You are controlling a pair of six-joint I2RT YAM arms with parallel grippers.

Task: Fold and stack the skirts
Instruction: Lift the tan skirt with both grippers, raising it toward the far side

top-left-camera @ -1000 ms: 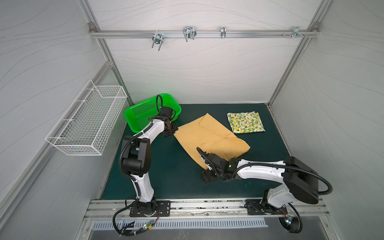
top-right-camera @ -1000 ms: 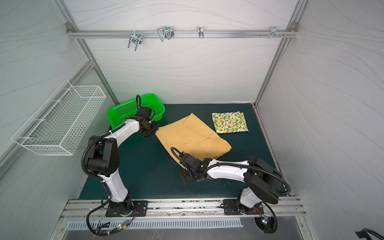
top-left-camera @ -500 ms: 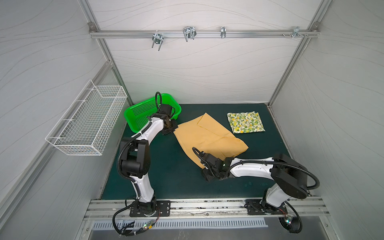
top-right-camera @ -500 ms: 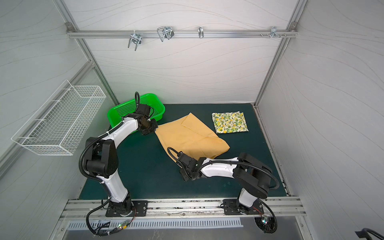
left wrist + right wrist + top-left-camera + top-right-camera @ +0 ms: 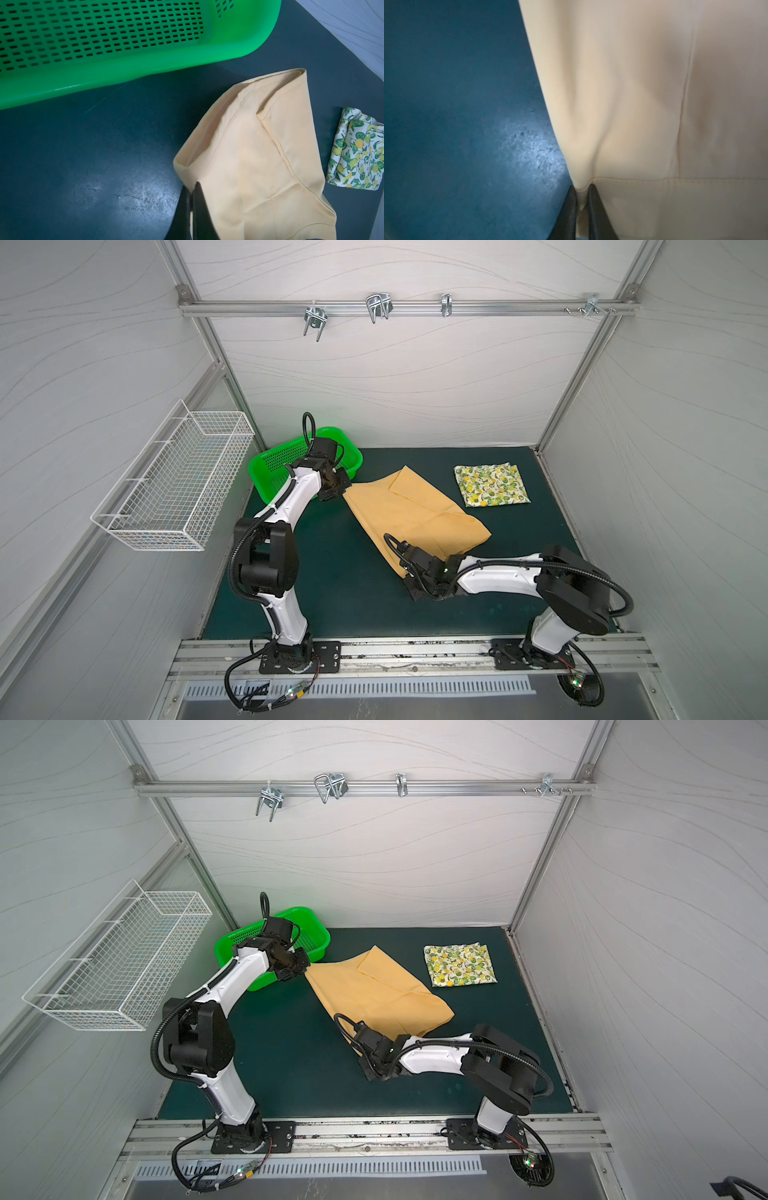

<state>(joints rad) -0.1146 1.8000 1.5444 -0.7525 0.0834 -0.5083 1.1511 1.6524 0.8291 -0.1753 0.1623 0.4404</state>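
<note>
Snapped from wide apart to a tight pinch within the last second, and slid slightly leftward: right tool (image 5: 581,193), now nipping the near hem corner of the plain mustard-yellow cloth skirt (image 5: 415,510) (cloth plainly squeezed in its grip). Left tool (image 5: 191,193) unchanged, clamped tight on the far-left corner, just beside the green perforated plastic basket (image 5: 270,464). Lies partly lifted off the dark green surface (image 5: 332,593), stretched between both tools. Folded into a neat square, cream skirt with lemon-and-leaf print (image 5: 490,485) at the back right, near the mustard one but apart from it.
</note>
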